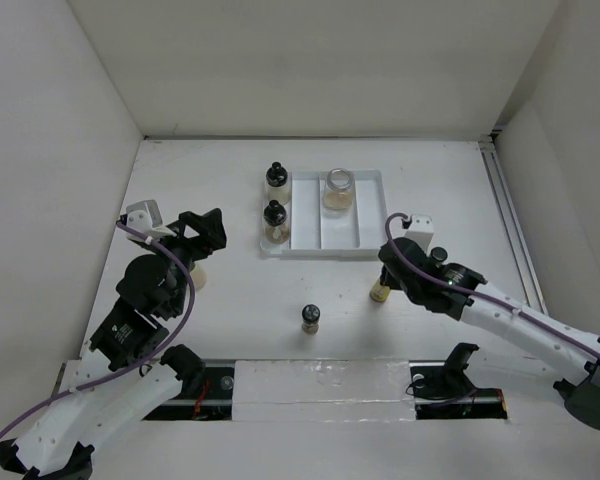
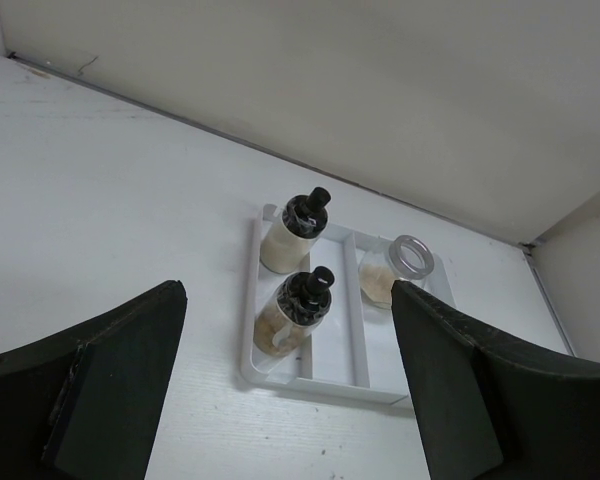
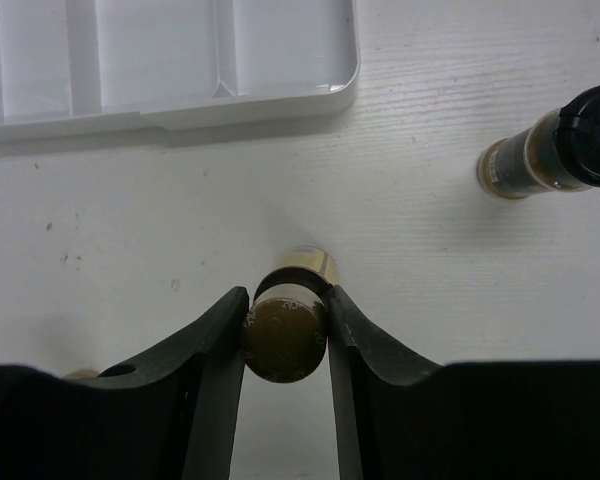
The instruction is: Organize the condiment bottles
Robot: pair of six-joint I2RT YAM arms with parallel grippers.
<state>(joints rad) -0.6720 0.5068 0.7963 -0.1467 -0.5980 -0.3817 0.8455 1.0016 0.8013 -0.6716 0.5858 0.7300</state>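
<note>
**Right claw.** Check that the right claw (image 3: 287,300) is clenched on the slim yellow bottle (image 3: 285,338). 1 finger presses on each side of its round olive cap. This bottle is held tilted above the worktop (image 1: 200,180) near the tray (image 1: 307,225), just off the tray's near right corner and clear of its rim.

**Left claw.** The left claw (image 1: 202,228) is released. Its 2 fingers are spread wide with nothing between them. It hangs to the left of the tray, and its wrist camera looks straight at the tray.

**Items in the tray.**
- The far black-capped bottle (image 1: 277,178) and the near black-capped bottle (image 1: 275,215) stand upright, 1 behind the other, in the tray's leftmost compartment. Both hold pale beige contents.
- The glass jar (image 1: 338,190), also with beige contents, stands at the far end of a compartment further right.

**Items outside the tray.**
- The small dark bottle (image 1: 311,318) stands upright on the worktop on the near side of the tray. It is in front of the tray's middle, well apart from the rim, and neither claw touches it.
- A pale object (image 1: 199,279) lies left of the tray, partly hidden under the left arm. You cannot tell what it is.
</note>
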